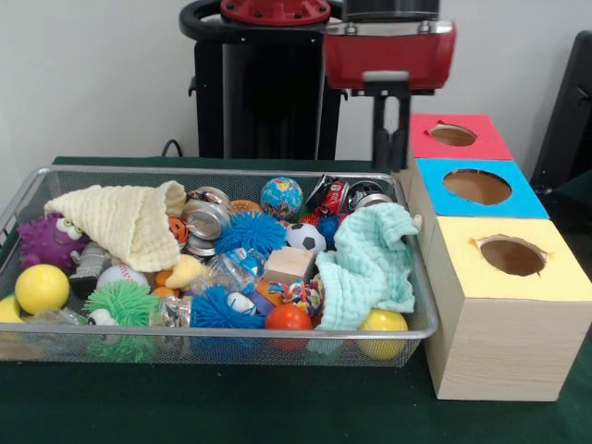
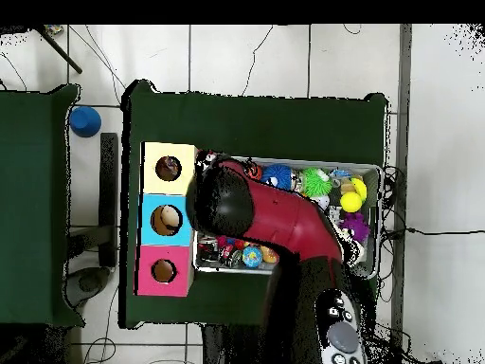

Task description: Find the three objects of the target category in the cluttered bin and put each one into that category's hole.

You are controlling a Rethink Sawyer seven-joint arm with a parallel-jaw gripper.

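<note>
The black gripper (image 1: 391, 139) hangs above the silver wire-mesh bin's (image 1: 231, 347) right side; it's clenched. Target category unclear; lower slowly, avoiding the mint-green cloth (image 1: 370, 264).

A wire bin (image 1: 28, 199) sits on the worktop (image 1: 231, 407), and in the front view a row of three boxes with holes (image 1: 499, 277) stands just beside the bin's right side, running from near to far. Inside the bin, a folded cloth (image 1: 120, 222) lies at the left over other toys, and a second cloth (image 1: 370, 264) is draped at the right. A globe ball (image 1: 281, 197) rests at the back, a soccer ball (image 1: 304, 238) near the middle, and a wooden block (image 1: 289, 265) just in front of it. The robot's hand (image 1: 391, 139) hangs over the bin's right side, beside the middle box.
</note>
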